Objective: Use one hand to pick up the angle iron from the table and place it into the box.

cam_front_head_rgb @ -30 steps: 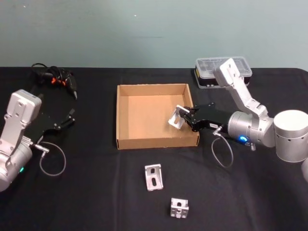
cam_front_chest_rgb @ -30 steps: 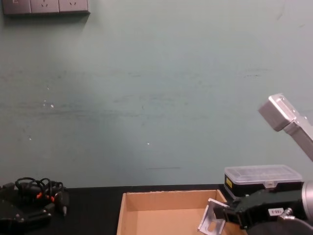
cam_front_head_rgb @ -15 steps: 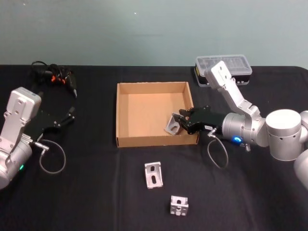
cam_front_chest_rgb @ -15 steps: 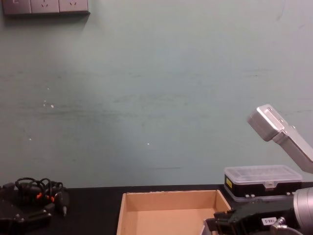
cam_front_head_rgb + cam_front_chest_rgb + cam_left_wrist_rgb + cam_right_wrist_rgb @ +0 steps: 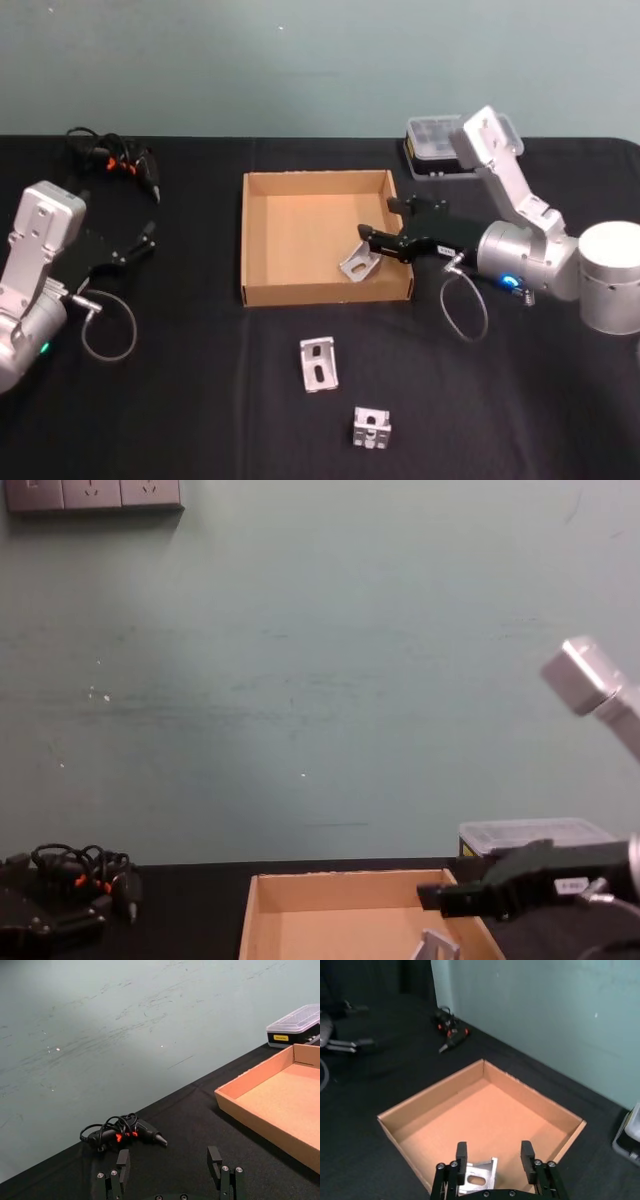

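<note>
Right pincer (image 5: 385, 225), fingers apart, over the angle iron (image 5: 358, 262), apparently lying in the box (image 5: 320, 294) (left pincer (image 5: 148, 243) parked, also apart).

A clear-lidded black case (image 5: 434, 142) sits back right; a black-and-orange corded tool (image 5: 116, 164) lies back left.

Three angle irons (image 5: 359, 265) (image 5: 318, 364) (image 5: 372, 428), one box (image 5: 246, 240), one case (image 5: 432, 142), two pincers (image 5: 144, 245) (image 5: 386, 223)
</note>
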